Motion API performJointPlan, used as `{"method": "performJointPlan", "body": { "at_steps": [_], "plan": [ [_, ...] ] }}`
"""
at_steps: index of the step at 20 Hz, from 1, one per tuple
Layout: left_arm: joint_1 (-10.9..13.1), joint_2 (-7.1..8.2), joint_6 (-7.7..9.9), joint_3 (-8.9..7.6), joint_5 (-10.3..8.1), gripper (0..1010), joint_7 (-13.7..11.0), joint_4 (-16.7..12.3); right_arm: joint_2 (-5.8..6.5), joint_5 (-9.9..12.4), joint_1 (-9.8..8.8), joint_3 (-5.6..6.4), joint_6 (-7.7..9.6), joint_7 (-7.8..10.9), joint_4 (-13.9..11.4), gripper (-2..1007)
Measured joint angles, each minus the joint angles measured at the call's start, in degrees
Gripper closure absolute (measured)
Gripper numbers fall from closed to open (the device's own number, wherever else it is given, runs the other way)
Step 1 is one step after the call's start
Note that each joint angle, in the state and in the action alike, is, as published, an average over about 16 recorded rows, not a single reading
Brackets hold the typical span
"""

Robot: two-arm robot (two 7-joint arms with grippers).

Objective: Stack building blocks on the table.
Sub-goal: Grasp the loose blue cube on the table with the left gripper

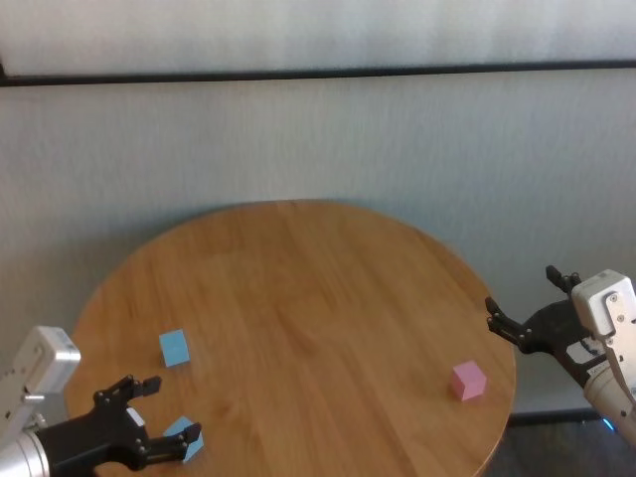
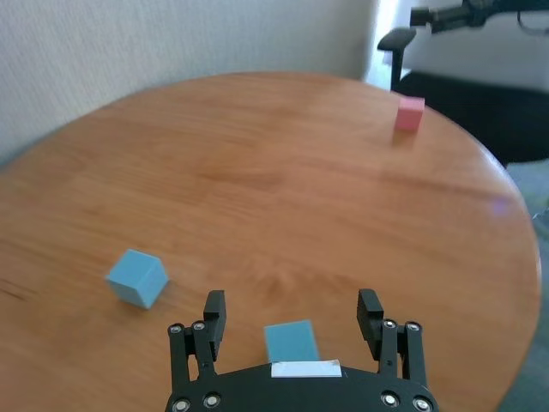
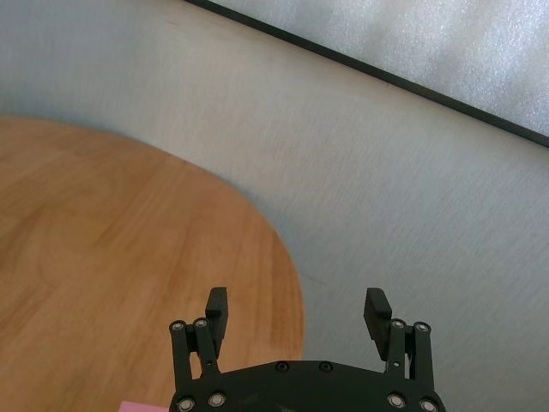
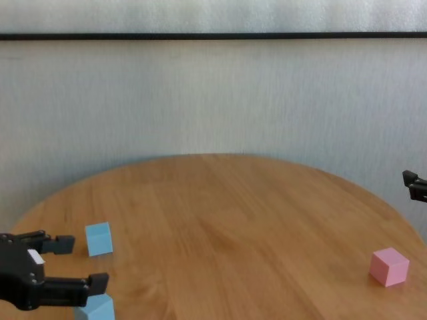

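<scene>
Two light blue blocks lie on the left of the round wooden table (image 1: 298, 288). One (image 1: 174, 347) (image 4: 99, 239) (image 2: 137, 277) stands free. The other (image 1: 185, 438) (image 2: 290, 341) (image 4: 95, 308) lies at the near edge, between the open fingers of my left gripper (image 1: 147, 415) (image 2: 292, 313) (image 4: 77, 265), which hangs just above it without holding it. The pink block (image 1: 467, 380) (image 4: 389, 266) (image 2: 409, 113) sits near the right edge. My right gripper (image 1: 527, 301) (image 3: 296, 309) is open and empty, off the table's right edge, beyond the pink block.
A pale wall with a dark horizontal strip (image 1: 318, 72) stands behind the table. The table's rim (image 1: 502, 397) curves close to the pink block. A dark office chair (image 2: 403, 47) shows past the table in the left wrist view.
</scene>
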Motion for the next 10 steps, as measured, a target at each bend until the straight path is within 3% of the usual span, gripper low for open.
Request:
{"method": "performJointPlan", "body": {
  "at_steps": [10],
  "plan": [
    [0.6,-1.31,6.49,-0.59,-0.45,7,1.2,-2.3,0.0,0.0,0.0,0.0,0.0,0.0,0.0,4]
  ]
}}
